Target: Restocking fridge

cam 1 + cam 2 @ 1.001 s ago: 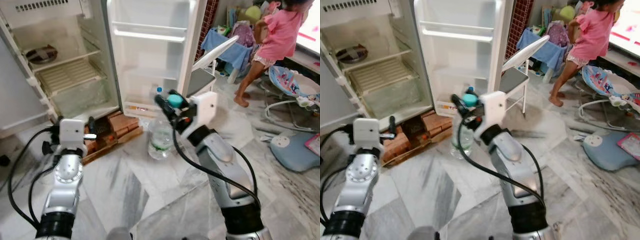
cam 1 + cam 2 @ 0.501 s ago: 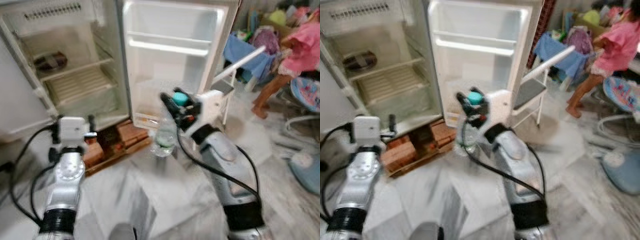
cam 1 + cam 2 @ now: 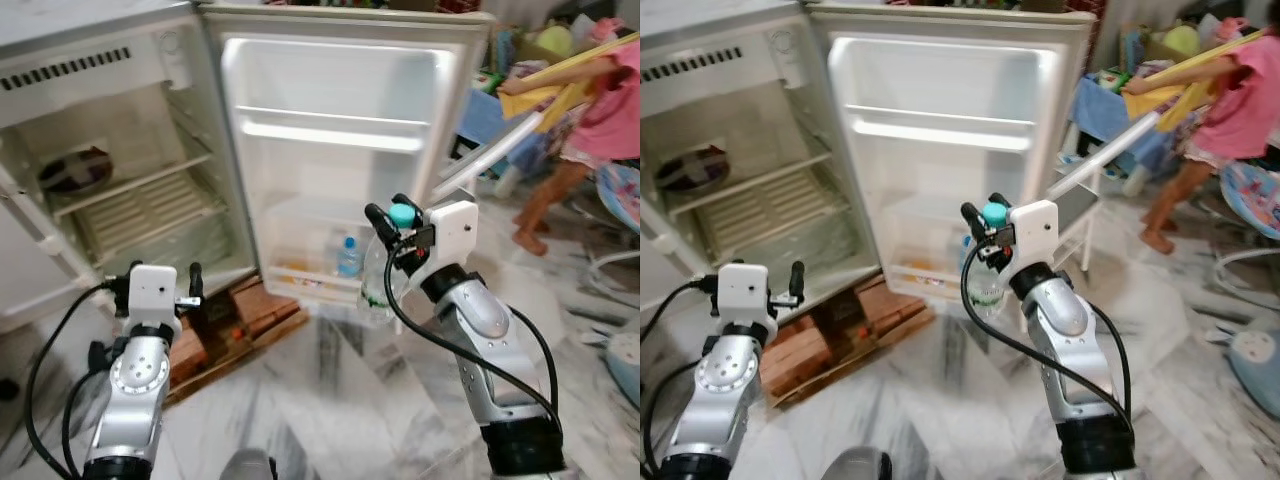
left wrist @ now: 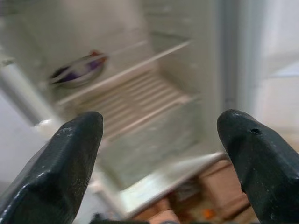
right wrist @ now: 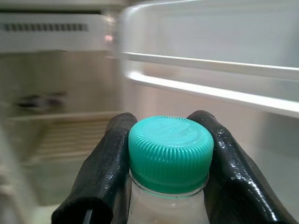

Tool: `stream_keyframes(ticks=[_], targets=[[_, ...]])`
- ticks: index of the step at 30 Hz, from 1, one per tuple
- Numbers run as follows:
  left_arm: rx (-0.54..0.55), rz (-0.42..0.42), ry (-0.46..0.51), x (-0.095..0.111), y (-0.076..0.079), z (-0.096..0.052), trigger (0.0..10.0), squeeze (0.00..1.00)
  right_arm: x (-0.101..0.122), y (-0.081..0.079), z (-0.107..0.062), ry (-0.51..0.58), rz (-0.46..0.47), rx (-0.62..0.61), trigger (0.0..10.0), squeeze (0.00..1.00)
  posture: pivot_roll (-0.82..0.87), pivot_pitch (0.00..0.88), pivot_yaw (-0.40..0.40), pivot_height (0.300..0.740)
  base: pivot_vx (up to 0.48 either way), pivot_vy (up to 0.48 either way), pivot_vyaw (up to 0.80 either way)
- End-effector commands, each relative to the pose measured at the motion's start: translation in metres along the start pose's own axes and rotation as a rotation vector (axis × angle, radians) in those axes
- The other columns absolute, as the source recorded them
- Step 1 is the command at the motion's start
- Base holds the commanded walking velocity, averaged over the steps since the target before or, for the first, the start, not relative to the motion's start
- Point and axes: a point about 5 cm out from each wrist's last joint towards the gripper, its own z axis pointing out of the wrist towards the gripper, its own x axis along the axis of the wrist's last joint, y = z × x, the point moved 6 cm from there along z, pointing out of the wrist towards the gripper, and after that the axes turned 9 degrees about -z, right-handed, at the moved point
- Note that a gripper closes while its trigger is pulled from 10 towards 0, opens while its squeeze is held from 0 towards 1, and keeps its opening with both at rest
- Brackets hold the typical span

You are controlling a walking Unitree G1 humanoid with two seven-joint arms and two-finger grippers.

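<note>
The right gripper (image 5: 171,161) was clamped on the teal cap (image 5: 170,151) of a clear bottle (image 3: 378,290), which hung below it before the open fridge door (image 3: 340,150). The left gripper (image 4: 159,154) was spread wide, holding nothing, facing the fridge shelves (image 3: 130,200).

The door shelf (image 3: 310,283) at 12 o'clock has open room beside a small blue-capped bottle (image 3: 348,258) at its right.
</note>
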Motion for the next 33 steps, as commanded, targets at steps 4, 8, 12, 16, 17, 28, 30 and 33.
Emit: stream_keyframes(ticks=[4,8,12,16,17,28,30,33], targets=[[-0.064,0.027,0.044,0.009,0.012,0.002,10.0,0.0,0.008,0.002,0.0,0.034,-0.038,-0.003,10.0,0.0,0.09,0.021,-0.022,0.74,0.336,0.275,0.0],[-0.081,0.021,0.053,0.013,0.015,0.004,10.0,0.0,0.009,0.002,0.001,0.041,-0.046,-0.002,10.0,0.0,0.09,0.021,-0.022,0.74,0.46,0.0,0.0],[-0.1,-0.028,0.039,0.013,0.021,0.002,10.0,0.0,0.009,0.008,0.002,0.043,-0.049,-0.023,10.0,0.0,0.08,0.024,-0.017,0.74,0.48,0.0,0.0],[-0.113,-0.035,0.048,0.014,0.024,0.001,10.0,0.0,0.009,0.008,0.001,0.041,-0.052,-0.027,10.0,0.0,0.08,0.027,-0.017,0.74,0.448,0.0,0.0],[-0.126,-0.011,0.056,0.016,0.026,0.001,10.0,0.0,0.009,0.008,0.001,0.043,-0.054,-0.03,10.0,0.0,0.09,0.03,-0.017,0.74,0.454,0.0,0.0],[-0.098,-0.064,0.064,0.019,0.027,0.001,10.0,0.0,0.01,0.006,0.003,0.048,-0.054,-0.027,10.0,0.0,0.09,0.032,-0.017,0.74,0.191,0.0,0.0],[-0.089,-0.07,0.059,0.019,0.027,0.001,10.0,0.0,0.009,0.006,0.003,0.046,-0.05,-0.024,10.0,0.0,0.09,0.032,-0.017,0.74,0.0,0.0,0.0],[-0.075,-0.07,0.042,0.016,0.025,0.001,10.0,0.0,0.005,0.005,0.002,0.031,-0.056,-0.016,10.0,0.0,0.09,0.034,-0.016,0.74,0.0,0.0,0.0]])
